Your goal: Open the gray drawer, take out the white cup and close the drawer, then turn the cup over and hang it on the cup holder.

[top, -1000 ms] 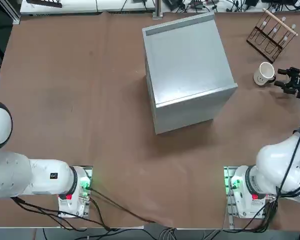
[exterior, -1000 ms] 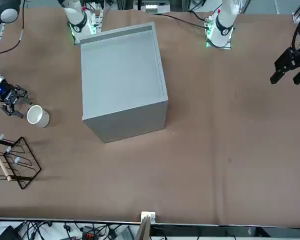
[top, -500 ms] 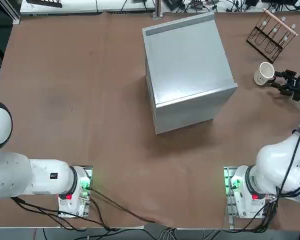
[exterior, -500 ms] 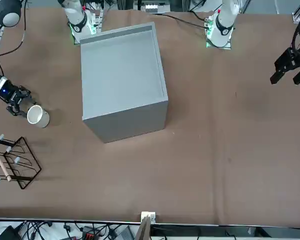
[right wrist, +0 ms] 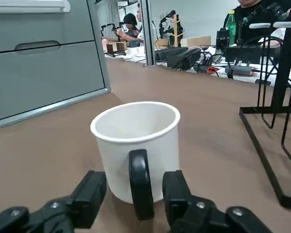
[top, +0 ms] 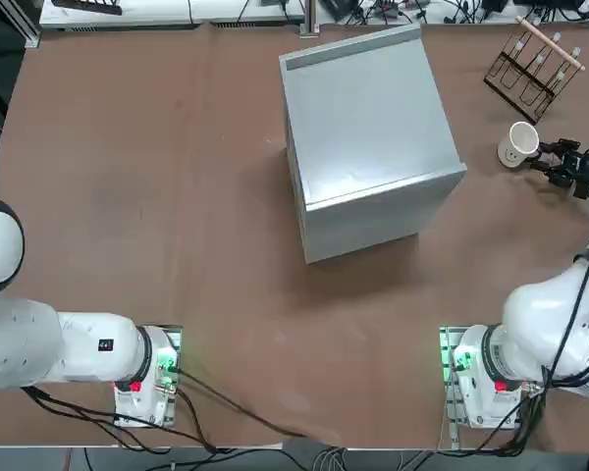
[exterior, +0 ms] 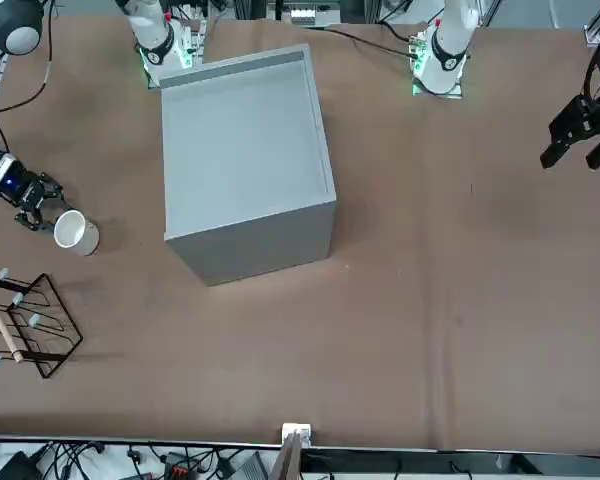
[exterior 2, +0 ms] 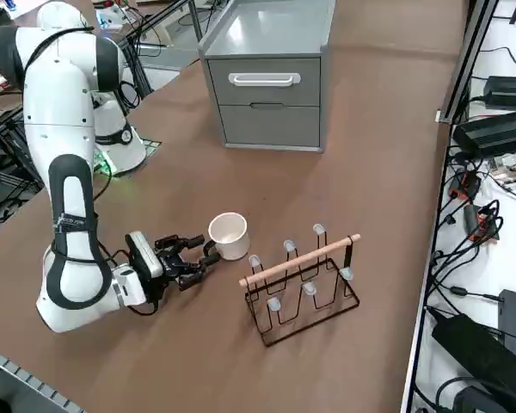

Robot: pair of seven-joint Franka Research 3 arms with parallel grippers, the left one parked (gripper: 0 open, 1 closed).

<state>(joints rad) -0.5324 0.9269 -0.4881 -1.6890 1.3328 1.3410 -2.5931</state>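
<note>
While upright on the brown worktop (top: 177, 196), the scene reads as follows:

White cup: the white cup (exterior 2: 229, 235) stands mouth up on its base, out of the cabinet, between the gray cabinet and the cup holder, apart from both; its handle (right wrist: 140, 189) points toward the hand.

Right hand: the right hand (right wrist: 136, 194) lies low and level just beside the cup on the side away from the cabinet; its two fingers (right wrist: 89, 196) stand apart on either side of the handle, with a gap showing on both sides, so the handle is straddled but not pinched.

Cup holder: the cup holder (exterior 2: 303, 280) stands upright near the cup, close to the worktop's far right corner in the top view, its pegs bare and its wooden bar on top.

Gray drawer: the gray drawer (exterior 2: 264, 81) is pushed in flush with the front of the gray cabinet (top: 368, 137), its pale handle bar facing the cup; a second drawer front sits below it.

Background: people sit at desks beyond the worktop in the wrist view.
</note>
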